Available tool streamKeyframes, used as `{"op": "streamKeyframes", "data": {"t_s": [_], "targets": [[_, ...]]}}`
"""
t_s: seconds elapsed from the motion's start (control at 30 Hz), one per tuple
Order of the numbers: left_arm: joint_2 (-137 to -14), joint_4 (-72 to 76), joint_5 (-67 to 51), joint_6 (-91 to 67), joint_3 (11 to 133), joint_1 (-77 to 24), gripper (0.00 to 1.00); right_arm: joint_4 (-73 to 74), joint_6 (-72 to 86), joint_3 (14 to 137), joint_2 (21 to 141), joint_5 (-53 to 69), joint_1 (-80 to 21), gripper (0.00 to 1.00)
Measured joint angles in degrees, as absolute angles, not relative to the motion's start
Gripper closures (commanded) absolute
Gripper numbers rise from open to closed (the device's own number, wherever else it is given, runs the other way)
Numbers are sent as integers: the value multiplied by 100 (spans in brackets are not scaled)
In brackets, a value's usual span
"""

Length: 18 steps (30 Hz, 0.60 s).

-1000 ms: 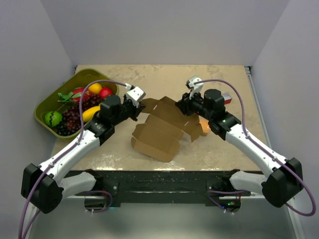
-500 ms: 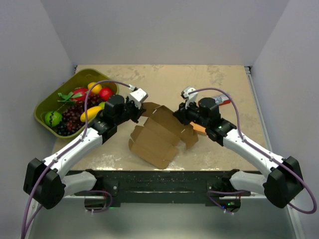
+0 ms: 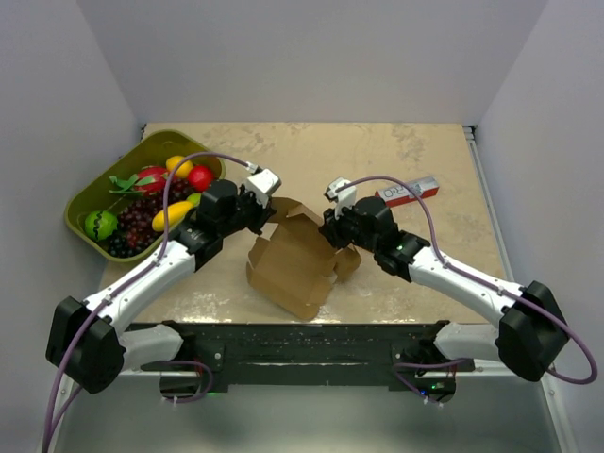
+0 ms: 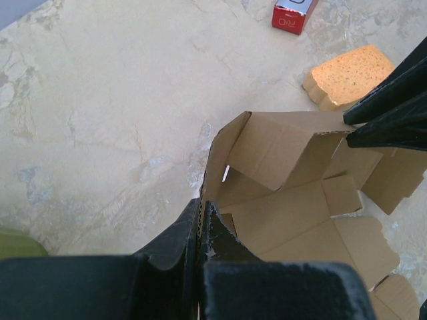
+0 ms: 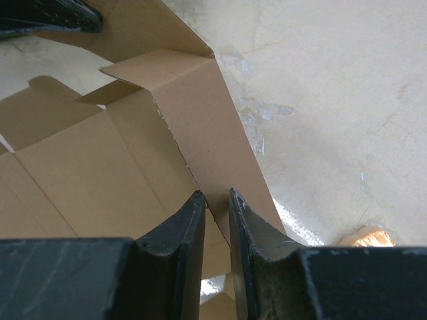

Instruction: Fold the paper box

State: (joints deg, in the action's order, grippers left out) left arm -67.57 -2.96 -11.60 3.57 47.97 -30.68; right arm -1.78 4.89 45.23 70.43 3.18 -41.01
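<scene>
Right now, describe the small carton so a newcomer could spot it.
On the beige table, look beyond the right gripper, toward the far right. A narrow carton lies flat there: printed red and white, unlike the plain brown paper box and the orange sponge block nearby.

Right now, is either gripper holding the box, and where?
Left gripper pinches the paper box by the edge of a raised wall. Right gripper straddles another panel's edge; it is not clamping.
</scene>
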Motion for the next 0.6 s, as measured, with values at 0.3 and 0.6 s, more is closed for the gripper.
{"op": "streamKeyframes", "data": {"t_s": [0.3, 0.6], "targets": [[-6766, -399, -1153, 355, 4797, -3065, 100, -178, 491, 4528, 7290, -130, -4399, 68], [-6805, -392, -1103, 246, 4797, -3068, 100, 333, 1087, 4764, 7111, -631, -4473, 25]]}}
